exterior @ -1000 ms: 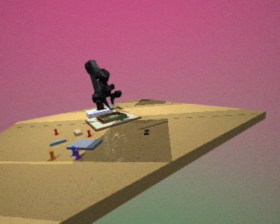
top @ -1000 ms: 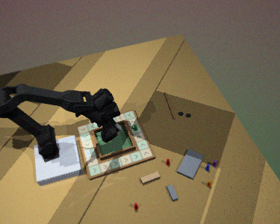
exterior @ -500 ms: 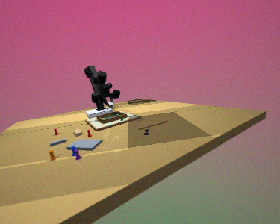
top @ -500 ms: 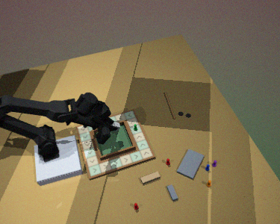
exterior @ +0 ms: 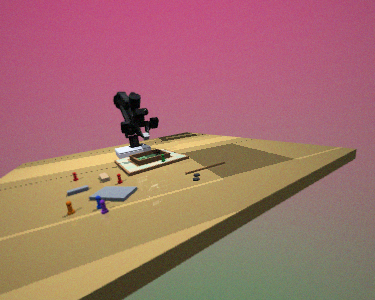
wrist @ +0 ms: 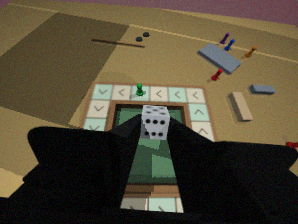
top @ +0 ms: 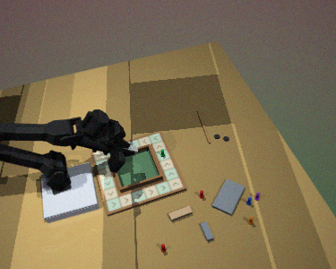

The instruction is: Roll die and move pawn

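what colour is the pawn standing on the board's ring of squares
Green; the pawn shows best in the wrist view.
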Action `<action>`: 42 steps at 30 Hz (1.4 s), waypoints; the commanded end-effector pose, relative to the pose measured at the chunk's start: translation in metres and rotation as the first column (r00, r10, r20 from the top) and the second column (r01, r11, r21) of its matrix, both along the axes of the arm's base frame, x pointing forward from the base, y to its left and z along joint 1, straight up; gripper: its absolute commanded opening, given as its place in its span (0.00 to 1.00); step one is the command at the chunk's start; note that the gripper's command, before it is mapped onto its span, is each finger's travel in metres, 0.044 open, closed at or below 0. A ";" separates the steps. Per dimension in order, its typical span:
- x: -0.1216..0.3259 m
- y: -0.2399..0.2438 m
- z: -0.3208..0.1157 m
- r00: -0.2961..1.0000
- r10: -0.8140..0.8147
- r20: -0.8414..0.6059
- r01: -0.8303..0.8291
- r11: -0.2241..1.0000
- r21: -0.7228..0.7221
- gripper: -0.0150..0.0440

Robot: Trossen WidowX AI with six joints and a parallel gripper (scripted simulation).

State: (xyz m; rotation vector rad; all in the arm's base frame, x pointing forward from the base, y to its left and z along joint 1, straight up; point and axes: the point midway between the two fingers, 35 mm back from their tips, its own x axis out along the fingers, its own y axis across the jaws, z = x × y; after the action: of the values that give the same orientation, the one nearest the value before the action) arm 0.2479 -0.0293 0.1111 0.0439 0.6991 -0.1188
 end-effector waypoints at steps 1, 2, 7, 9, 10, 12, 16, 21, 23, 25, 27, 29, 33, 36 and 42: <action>0.000 0.000 0.000 1.000 0.000 -0.001 0.000 1.000 0.000 0.25; 0.000 0.000 0.000 1.000 0.000 -0.001 0.000 1.000 0.000 0.25; 0.000 0.000 0.000 1.000 0.000 -0.001 0.000 1.000 0.000 0.34; 0.000 0.000 0.000 1.000 0.000 -0.001 0.000 1.000 0.000 0.43; 0.000 0.000 0.000 1.000 0.000 -0.001 0.000 1.000 0.000 0.48; 0.000 0.000 0.000 1.000 0.000 -0.001 0.000 1.000 0.000 0.57; 0.001 0.000 0.015 1.000 0.001 0.000 -0.001 1.000 -0.002 0.74; -0.001 0.000 0.040 1.000 0.003 0.000 -0.003 1.000 -0.006 0.97; 0.000 0.000 0.040 1.000 0.003 -0.009 -0.003 1.000 -0.005 1.00; 0.002 0.000 0.036 0.997 0.003 -0.078 -0.003 1.000 0.004 1.00; 0.005 0.000 0.031 0.983 0.004 -0.182 -0.001 1.000 0.016 1.00; 0.008 -0.001 0.026 0.959 0.007 -0.283 0.001 1.000 0.029 1.00; 0.014 -0.002 0.015 0.882 0.015 -0.470 0.011 0.999 0.052 1.00; 0.017 -0.002 0.007 0.808 0.023 -0.589 0.020 0.998 0.067 1.00; 0.022 -0.003 -0.005 0.673 0.039 -0.739 0.038 0.996 0.087 1.00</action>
State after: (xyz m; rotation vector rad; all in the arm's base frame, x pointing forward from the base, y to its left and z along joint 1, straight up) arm 0.2686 -0.0323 0.1112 0.0837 1.4496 -0.1065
